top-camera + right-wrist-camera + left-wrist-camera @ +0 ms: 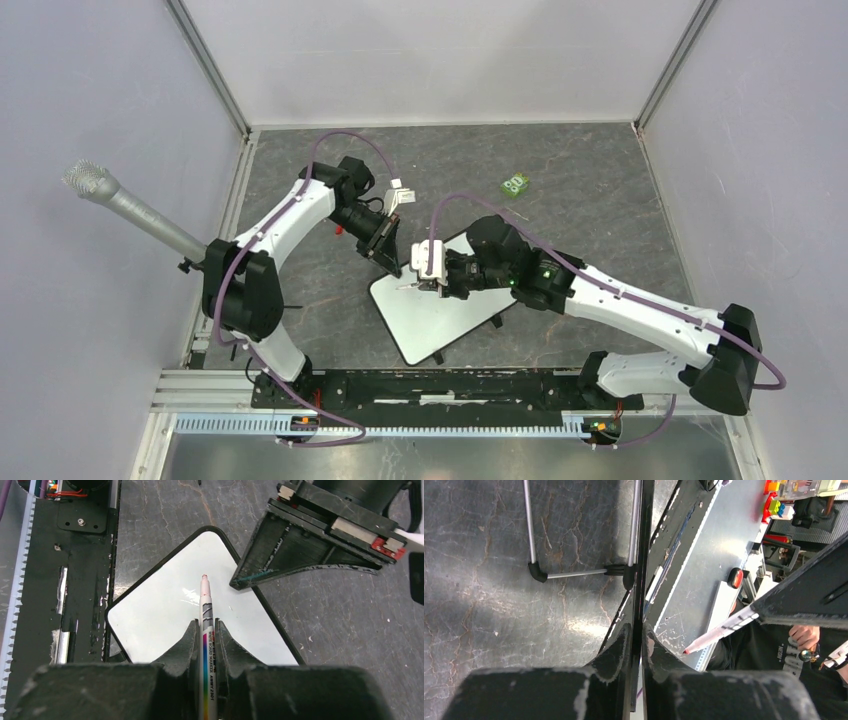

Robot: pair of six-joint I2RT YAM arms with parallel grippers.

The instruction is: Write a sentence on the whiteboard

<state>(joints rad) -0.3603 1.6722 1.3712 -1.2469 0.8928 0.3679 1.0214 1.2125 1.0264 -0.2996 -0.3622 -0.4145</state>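
— Where's the whiteboard [440, 320]?
— Centre of the top view, slanted on the table [600, 200]. The left gripper [638, 630] is pinched on its upper-left rim.
— And the right gripper [205, 627]?
— Clamped narrow around a marker [206, 600] — tip over the white face; I can't tell whether it touches.

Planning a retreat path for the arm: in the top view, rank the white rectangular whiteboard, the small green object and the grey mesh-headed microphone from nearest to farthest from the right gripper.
1. The white rectangular whiteboard, directly under the right gripper, which holds the marker pen.
2. The small green object, on the far side of the table, to the right.
3. The grey mesh-headed microphone, out at the left wall.
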